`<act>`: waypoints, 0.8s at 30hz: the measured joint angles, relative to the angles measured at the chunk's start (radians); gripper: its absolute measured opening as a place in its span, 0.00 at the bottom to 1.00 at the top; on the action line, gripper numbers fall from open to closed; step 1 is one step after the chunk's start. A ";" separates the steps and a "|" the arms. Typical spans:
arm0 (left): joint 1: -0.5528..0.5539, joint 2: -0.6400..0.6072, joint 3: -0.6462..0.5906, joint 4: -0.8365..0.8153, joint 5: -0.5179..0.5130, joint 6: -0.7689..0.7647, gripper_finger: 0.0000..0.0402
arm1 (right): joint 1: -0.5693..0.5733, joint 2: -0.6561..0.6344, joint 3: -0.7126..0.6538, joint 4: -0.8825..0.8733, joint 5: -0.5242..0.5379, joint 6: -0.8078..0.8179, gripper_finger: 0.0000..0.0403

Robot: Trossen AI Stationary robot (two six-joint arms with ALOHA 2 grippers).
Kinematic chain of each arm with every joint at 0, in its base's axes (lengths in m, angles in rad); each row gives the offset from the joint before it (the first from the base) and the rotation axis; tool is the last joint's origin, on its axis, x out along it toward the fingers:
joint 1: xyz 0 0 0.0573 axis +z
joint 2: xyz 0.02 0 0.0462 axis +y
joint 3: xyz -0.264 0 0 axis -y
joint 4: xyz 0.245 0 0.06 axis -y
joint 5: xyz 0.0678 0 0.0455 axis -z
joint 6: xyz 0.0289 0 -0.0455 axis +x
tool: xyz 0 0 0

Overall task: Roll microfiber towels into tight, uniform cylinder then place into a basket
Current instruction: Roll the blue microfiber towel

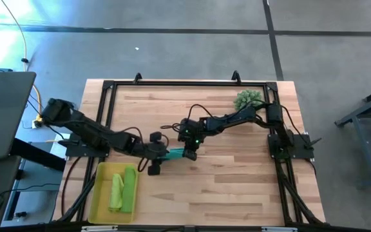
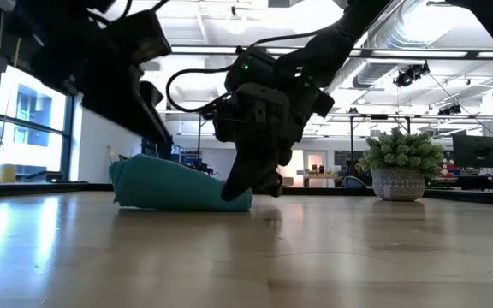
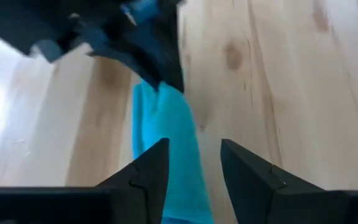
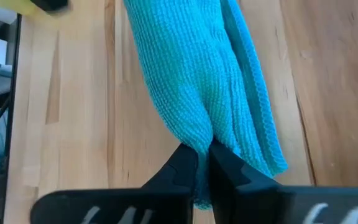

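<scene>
The teal towel (image 1: 175,153) lies on the table as a loose roll (image 2: 178,188), between my two grippers. My right gripper (image 4: 204,150) is shut on the roll's right-hand end (image 2: 245,192). My left gripper (image 3: 194,149) is open at the roll's other end (image 1: 154,162). Its two fingers stand over the teal towel (image 3: 166,124), and I cannot tell whether they touch it. Two lime green towels (image 1: 122,190) lie in the yellow basket (image 1: 98,193) at the table's near left. My right gripper pinches a bunched fold of the teal towel (image 4: 197,127) between its two fingertips, at the roll's right-hand end. The fingers slant down from the table's right and far side. The towel lies on the table, stretching away from the fingers toward the left arm.
A spiky green plant in a pot (image 1: 248,100) stands at the table's far right, and it also shows in the low view (image 2: 398,167). A black frame (image 1: 108,87) runs around the table. Bare wood (image 1: 237,187) lies near and right of the grippers.
</scene>
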 joint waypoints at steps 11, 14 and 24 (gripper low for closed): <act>-0.017 0.164 0.003 -0.005 -0.084 0.017 0.44 | 0.000 0.000 0.000 0.006 -0.001 0.022 0.10; -0.017 0.184 0.002 -0.049 -0.090 -0.035 0.45 | 0.001 0.000 0.000 0.012 -0.003 0.011 0.14; -0.041 0.255 0.008 -0.056 -0.107 -0.158 0.33 | -0.001 -0.074 -0.004 -0.004 0.029 -0.222 0.24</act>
